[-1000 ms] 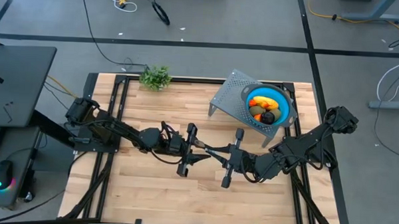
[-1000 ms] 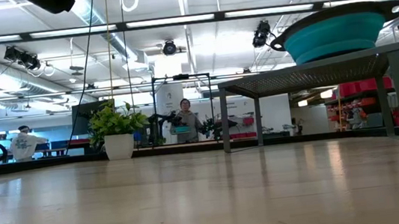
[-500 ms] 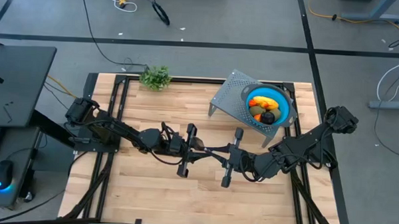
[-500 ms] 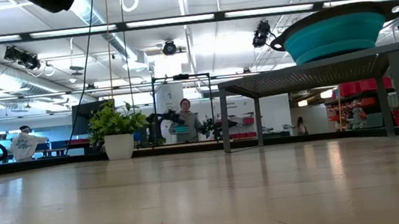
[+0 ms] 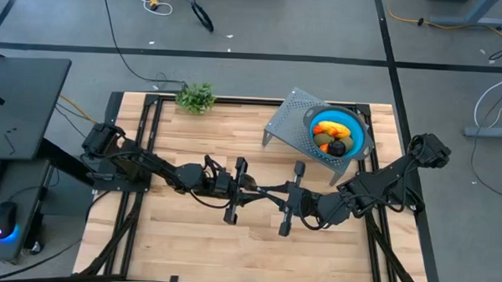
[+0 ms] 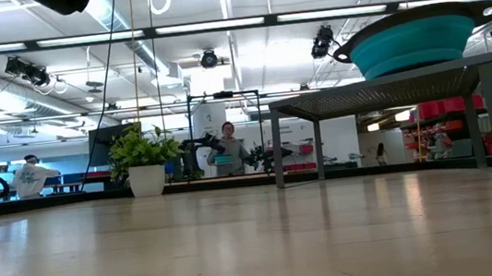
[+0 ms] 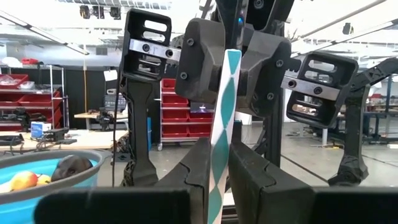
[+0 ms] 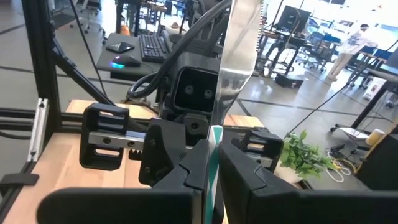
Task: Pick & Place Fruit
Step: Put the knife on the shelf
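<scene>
The fruit [image 5: 332, 137] lies in a blue bowl [image 5: 359, 128] on a grey perforated stand [image 5: 289, 124]; orange and dark pieces [image 7: 26, 180] also show in the left wrist view. My two grippers meet tip to tip over the middle of the table. My left gripper [image 5: 253, 188] and my right gripper [image 5: 272, 193] are both shut on a slim knife [image 7: 224, 112] with a teal-and-white handle and a silver blade [image 8: 239, 43]. The low view shows neither gripper. My left gripper pinches the knife's teal-and-white handle [image 7: 219, 158] between its two fingers, coming about level from the table's left. The handle runs on past the fingertips to my right gripper, clear of the table. My right gripper pinches the knife's teal part [image 8: 215, 152] between its two fingers, coming from the table's right. The silver blade rises above the fingers toward the wrist camera.
A leafy green potted plant stands at the table's far edge, left of the stand. The stand's legs [image 6: 277, 148] raise its top well above the bare wood [image 5: 198, 231] near the front.
My left gripper's fingers have drawn together on the knife's handle. Both arms have kept their places, and the bowl and fruit have not moved.
</scene>
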Motion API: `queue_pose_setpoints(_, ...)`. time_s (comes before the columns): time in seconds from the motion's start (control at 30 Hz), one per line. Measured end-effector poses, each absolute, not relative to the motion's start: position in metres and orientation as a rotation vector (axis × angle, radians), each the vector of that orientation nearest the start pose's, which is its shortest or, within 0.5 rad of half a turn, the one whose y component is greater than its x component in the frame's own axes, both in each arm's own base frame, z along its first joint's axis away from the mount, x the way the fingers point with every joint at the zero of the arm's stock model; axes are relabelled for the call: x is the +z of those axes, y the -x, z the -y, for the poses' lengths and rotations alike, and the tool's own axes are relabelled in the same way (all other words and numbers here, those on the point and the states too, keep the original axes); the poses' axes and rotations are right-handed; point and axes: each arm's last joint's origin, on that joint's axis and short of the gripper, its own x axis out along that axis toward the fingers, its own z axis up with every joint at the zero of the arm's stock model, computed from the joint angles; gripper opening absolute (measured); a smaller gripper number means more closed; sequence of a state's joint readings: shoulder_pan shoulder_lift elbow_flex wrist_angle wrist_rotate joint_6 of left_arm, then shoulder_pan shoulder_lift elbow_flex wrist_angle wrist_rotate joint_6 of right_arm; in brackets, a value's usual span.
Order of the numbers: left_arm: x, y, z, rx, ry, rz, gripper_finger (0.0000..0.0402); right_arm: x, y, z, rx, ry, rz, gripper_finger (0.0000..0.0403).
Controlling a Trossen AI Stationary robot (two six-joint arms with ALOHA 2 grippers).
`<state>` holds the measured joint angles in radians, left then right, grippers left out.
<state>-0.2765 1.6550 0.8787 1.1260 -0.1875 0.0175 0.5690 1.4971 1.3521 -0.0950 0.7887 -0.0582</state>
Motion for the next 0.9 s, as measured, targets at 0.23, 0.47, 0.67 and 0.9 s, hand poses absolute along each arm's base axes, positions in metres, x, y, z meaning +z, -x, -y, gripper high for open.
queue_pose_setpoints(0.23, 0.2687, -0.3382, 0.0906, -0.087, 0.066, 0.32, 0.0042, 0.3682, -0.2931, -0.1675, -0.197, 0.221, -0.207, 0.0033)
queue_pose_setpoints(0.47, 0.2678, -0.3385, 0.0908, -0.091, 0.067, 0.31, 0.0042, 0.3674, -0.2913, -0.1702, -0.188, 0.231, -0.213, 0.0054)
queue_pose_setpoints(0.67, 0.2675, -0.3387, 0.0907, -0.091, 0.073, 0.307, 0.0042, 0.3672, -0.2912, -0.1702, -0.187, 0.233, -0.216, 0.0074)
queue_pose_setpoints(0.9, 0.2673, -0.3388, 0.0904, -0.088, 0.072, 0.304, 0.0043, 0.3673, -0.2911, -0.1701, -0.193, 0.24, -0.215, 0.0076)
